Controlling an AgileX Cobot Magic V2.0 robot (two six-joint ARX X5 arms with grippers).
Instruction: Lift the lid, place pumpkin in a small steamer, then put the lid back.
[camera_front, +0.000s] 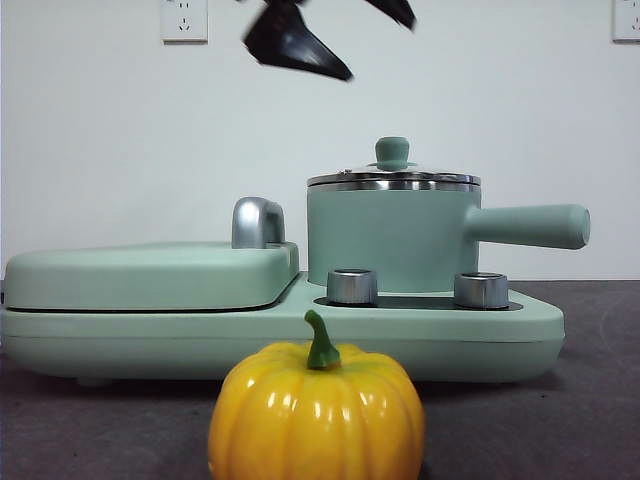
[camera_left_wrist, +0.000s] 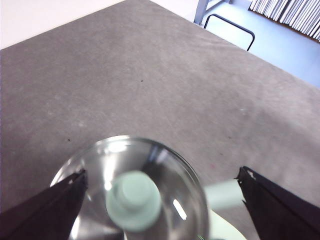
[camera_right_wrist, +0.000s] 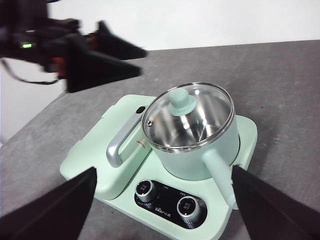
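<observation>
- Far left of the front view, I see the flat rectangular cover, matte mint-green with rounded corners, lying on the left half of the mint-green cooker base; a curved chrome handle rises at its right end.
- At the top of the frame, left of centre, my left gripper hangs in the air as glossy black wedge-shaped jaws, spread wide and holding nothing, well above the lid. In its wrist view the jaws stand apart on either side of the lid.
- Lower centre, nearest the camera, the pumpkin sits on the grey, felt-like table: glossy yellow-orange, ribbed, with a short curved green stem.
- Right of centre, two knurled metal dials stand on the base's dark panel.
- Behind them the small steamer is a smooth mint-green cylinder with a chrome rim, its straight handle reaching toward the right edge.
- The lid rests on the steamer: clear dome, shiny chrome rim, rounded mint knob.
- My right gripper waits with jaws parted and empty, looking down on the cooker.
</observation>
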